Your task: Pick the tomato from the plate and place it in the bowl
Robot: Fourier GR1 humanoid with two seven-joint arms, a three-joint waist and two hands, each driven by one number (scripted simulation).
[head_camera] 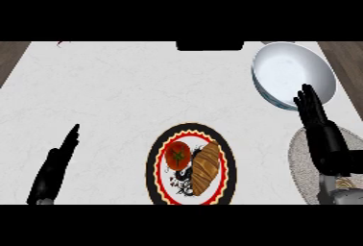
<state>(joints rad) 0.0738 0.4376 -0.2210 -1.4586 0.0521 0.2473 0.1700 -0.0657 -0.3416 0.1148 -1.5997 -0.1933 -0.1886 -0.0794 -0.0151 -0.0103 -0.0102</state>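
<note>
A red tomato [178,154] with a green stem lies on the left part of a round plate [154,166] that has a black and red rim. A brown bread loaf [205,166] lies beside it on the same plate. The pale blue-white bowl [292,72] stands at the far right of the counter. My right hand [322,134] is open with straight fingers, right of the plate and just below the bowl, its fingertips overlapping the bowl's near rim. My left hand [55,166] is open at the lower left, fingers up, resting well away from the plate.
The white marbled counter [113,91] has dark wood strips along its left and right edges. A grey round mat [303,161] lies under my right forearm at the lower right. A black object [210,45] sits at the far edge, and a small red item [62,44] at the far left.
</note>
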